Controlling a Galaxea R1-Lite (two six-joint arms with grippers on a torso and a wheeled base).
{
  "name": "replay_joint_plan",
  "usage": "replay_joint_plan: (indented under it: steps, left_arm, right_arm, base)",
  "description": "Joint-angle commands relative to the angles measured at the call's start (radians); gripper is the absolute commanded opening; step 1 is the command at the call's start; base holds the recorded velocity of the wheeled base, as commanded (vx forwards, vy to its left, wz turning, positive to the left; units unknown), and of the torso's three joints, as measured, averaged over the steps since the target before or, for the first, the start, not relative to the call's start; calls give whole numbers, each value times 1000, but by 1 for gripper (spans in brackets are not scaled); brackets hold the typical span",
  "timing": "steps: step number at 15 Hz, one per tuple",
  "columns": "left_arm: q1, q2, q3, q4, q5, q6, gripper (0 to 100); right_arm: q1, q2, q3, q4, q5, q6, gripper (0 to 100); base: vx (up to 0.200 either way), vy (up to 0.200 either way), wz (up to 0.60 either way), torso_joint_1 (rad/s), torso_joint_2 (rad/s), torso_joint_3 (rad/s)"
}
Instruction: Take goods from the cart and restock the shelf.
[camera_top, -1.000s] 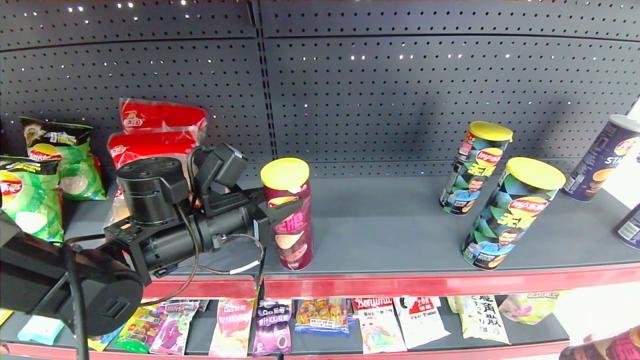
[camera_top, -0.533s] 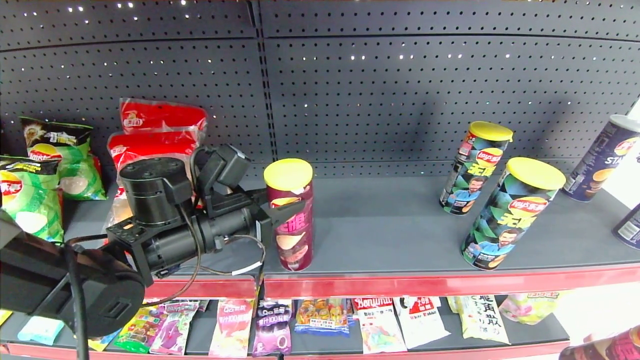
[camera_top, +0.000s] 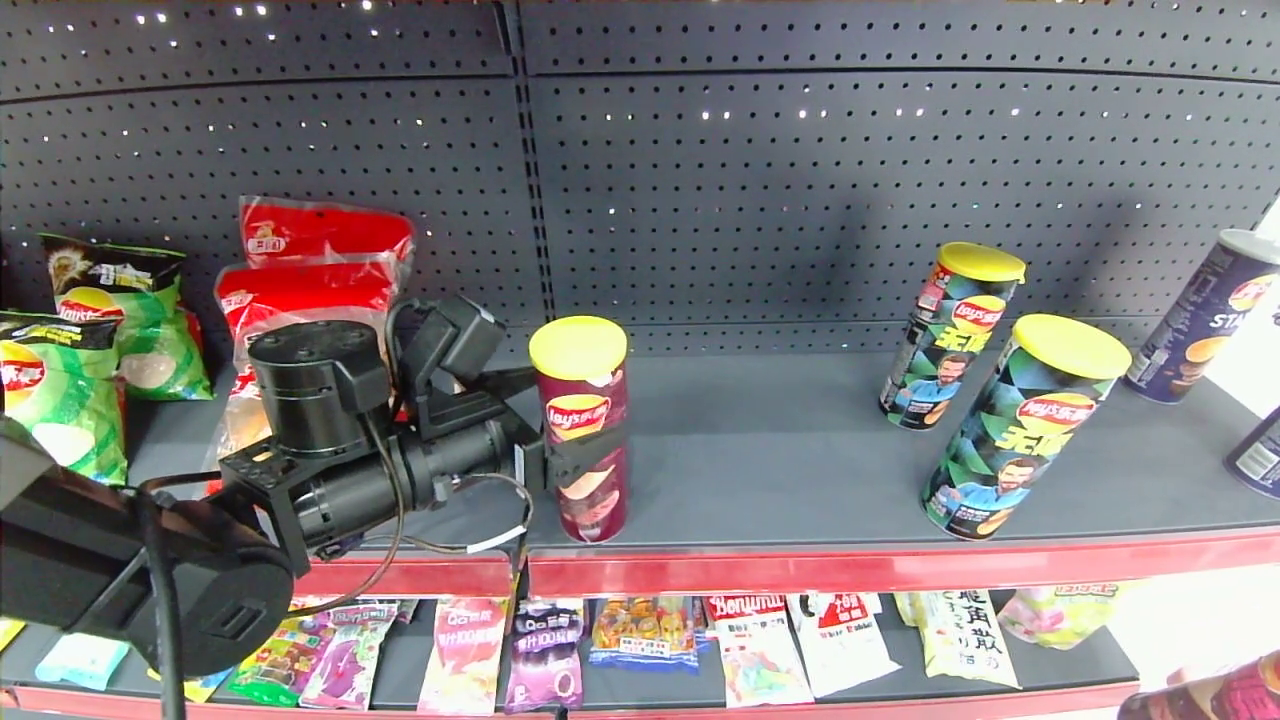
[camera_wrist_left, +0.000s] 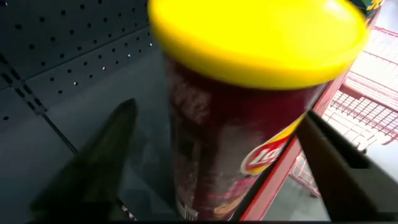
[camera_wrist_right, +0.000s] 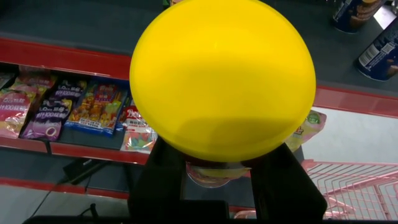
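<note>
A maroon chip can (camera_top: 585, 440) with a yellow lid stands upright near the front edge of the grey shelf (camera_top: 780, 450). My left gripper (camera_top: 583, 445) is open around it, one finger on each side; in the left wrist view the fingers (camera_wrist_left: 93, 168) stand slightly off the can (camera_wrist_left: 236, 143). My right gripper (camera_wrist_right: 224, 183) is shut on another yellow-lidded can (camera_wrist_right: 221, 78), held below and in front of the shelf. That can's lower part shows at the head view's bottom right corner (camera_top: 1205, 695). The red wire cart (camera_wrist_right: 354, 186) lies below it.
Two green-patterned cans (camera_top: 1020, 425) (camera_top: 950, 330) and dark blue cans (camera_top: 1200, 315) stand on the shelf's right part. Red (camera_top: 310, 270) and green (camera_top: 70, 390) snack bags fill the left. Bare shelf lies between. Candy packets (camera_top: 640, 630) line the lower shelf.
The left gripper's near finger has dropped lower across the maroon can, uncovering its logo; the fingers have spread. The can has stayed in place on the shelf.
</note>
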Motion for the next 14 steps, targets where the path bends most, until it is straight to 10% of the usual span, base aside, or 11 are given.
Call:
replay_joint_plan:
  steps: [1,14]
  left_arm:
    - [0,-1,4,-5,13,1,100]
    - [54,-160,61,-7,-19,2,100]
  right_arm:
    - [0,2,0,0,0,0,0]
    - [-1,3,-11,0,0,-2,0]
  base:
    - [0,0,0,0,0,0]
    - [0,0,0,0,0,0]
